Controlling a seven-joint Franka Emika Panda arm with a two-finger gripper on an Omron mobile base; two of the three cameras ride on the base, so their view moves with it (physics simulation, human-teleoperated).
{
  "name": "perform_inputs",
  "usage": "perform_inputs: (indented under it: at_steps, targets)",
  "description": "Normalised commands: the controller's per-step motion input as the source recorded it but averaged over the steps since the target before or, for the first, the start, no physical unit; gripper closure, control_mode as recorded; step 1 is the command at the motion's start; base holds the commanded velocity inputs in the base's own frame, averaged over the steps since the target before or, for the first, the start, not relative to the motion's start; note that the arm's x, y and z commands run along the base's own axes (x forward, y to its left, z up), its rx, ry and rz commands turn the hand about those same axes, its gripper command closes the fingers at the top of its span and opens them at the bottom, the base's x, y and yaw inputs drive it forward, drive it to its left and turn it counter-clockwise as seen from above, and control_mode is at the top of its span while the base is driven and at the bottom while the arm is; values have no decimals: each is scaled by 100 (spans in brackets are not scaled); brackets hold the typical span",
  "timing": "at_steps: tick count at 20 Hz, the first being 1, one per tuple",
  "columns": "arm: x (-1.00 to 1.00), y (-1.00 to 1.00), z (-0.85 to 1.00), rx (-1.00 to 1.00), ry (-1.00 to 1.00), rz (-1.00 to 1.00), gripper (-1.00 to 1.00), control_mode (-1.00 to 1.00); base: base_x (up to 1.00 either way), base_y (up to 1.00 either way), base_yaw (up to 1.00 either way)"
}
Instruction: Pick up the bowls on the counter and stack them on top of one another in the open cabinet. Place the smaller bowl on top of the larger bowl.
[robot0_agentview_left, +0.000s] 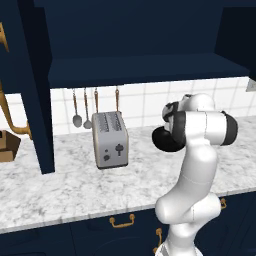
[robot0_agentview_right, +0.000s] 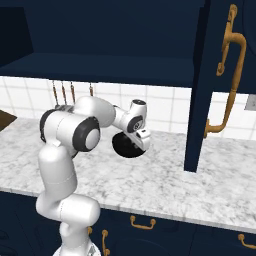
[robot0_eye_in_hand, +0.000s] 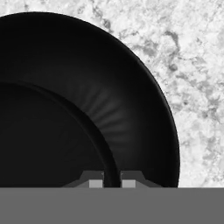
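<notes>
Glossy black round bowl (robot0_eye_in_hand: 131, 131), rigid, slick, light: thin rim best hold. Gripper (robot0_eye_in_hand: 111, 180) clamped across that rim, bowl over white marble worktop (robot0_agentview_right: 160, 185) mid-depth.

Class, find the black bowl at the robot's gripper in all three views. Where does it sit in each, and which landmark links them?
Left base view: black bowl right of centre, between the toaster and the arm.
Right base view: bowl at centre, under the wrist.
Hand view: bowl across left and middle, rim in the gripper.
Shared landmark: white marble counter.
</notes>
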Motion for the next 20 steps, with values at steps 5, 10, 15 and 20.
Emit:
perform_inputs:
  at_steps: [5,10,15,20]
  targets:
    - [6,0,-14,0,0,0,100,-100,0,0,0]
    - [0,-2,24,2,0,0,-100,-100,0,0,0]
    - [0,-1,38,1,0,0,-100,-100,0,0,0]
    - [-2,-29,10,1,0,0,-100,-100,0,0,0]
